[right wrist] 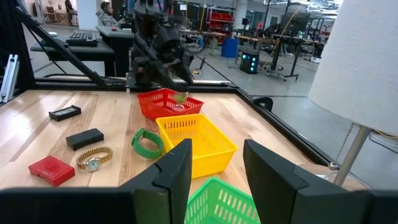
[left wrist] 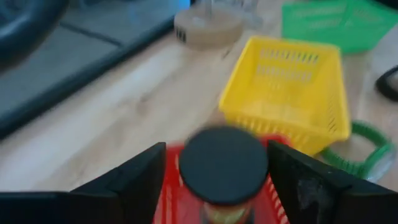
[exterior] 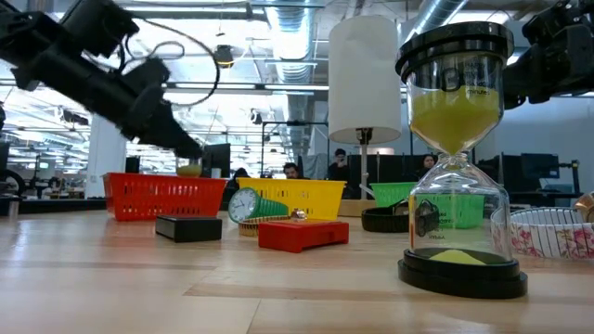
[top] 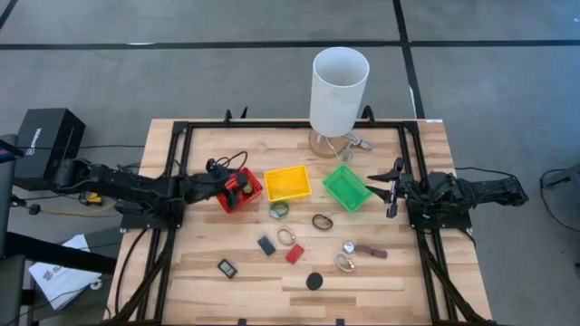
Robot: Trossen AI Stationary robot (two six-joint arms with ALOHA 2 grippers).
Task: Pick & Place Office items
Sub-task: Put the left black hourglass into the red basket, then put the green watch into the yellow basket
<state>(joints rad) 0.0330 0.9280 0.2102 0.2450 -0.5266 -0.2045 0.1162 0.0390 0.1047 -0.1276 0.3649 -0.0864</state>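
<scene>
My left gripper (top: 237, 186) hangs open over the red basket (top: 228, 201), and my left wrist view shows its fingers on either side of a small hourglass's black round cap (left wrist: 224, 163). The hourglass's yellow bulb (right wrist: 180, 98) shows just under the fingertips in the right wrist view. My right gripper (right wrist: 217, 168) is open and empty beside the green basket (top: 347, 187). Loose on the wood lie a green ring (top: 279, 210), a dark ring (top: 322, 220), a dark rectangle (top: 265, 244), a red rectangle (top: 294, 254), a watch (top: 287, 236), a silvery bracelet (top: 346, 263) and a second hourglass (top: 314, 281), standing upright. My left gripper comes at the hourglass from above, slanting from the table's left, one finger on each side of the black cap (left wrist: 186, 163). A thin strip of red basket shows between one finger (left wrist: 143, 177) and the cap. Whether the fingers touch it, I cannot tell.
The yellow basket (top: 287, 183) sits between the red and green ones. A tall white cylinder on a stand (top: 340, 86) rises at the far edge. A black-framed rectangle (top: 227, 268) lies near the front left. Bare wood shows along the near edge. People sit in the room beyond.
</scene>
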